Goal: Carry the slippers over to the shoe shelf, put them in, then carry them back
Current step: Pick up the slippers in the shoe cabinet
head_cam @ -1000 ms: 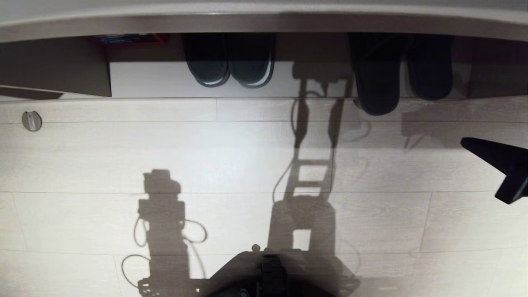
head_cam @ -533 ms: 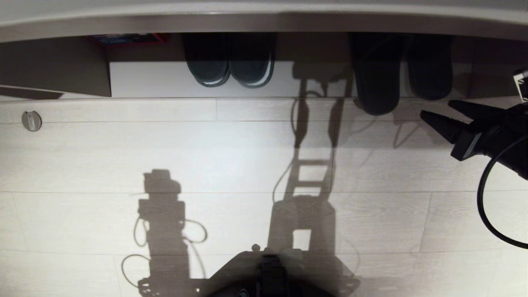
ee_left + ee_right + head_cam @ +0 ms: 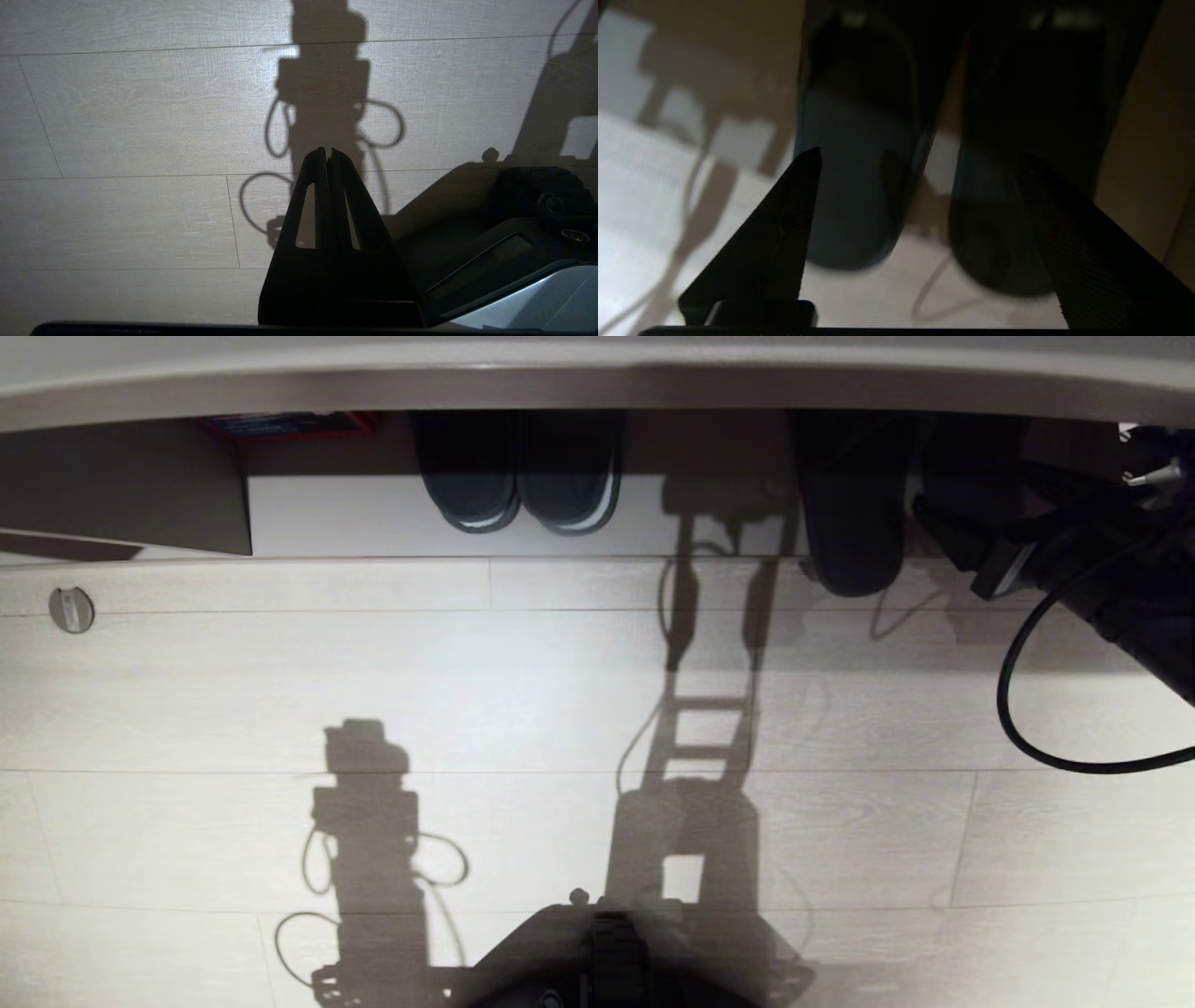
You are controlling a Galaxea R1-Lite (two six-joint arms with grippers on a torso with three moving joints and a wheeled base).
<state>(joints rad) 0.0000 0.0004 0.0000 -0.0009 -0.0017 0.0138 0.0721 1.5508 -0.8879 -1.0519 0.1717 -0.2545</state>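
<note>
Pale wood-plank floor (image 3: 523,691) fills the view, brightly lit at centre. A long counter edge (image 3: 597,378) runs across twelve o'clock. A round floor fitting (image 3: 71,609) lies at nine o'clock.

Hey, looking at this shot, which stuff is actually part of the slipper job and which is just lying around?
Part of the job:
- slippers, toes poking out of the shelf
- shoe shelf
- right gripper, open, at the slippers

Just lying about:
- other slippers with whitish sole edges
- red and blue box
- round floor fitting
- left gripper, parked shut
</note>
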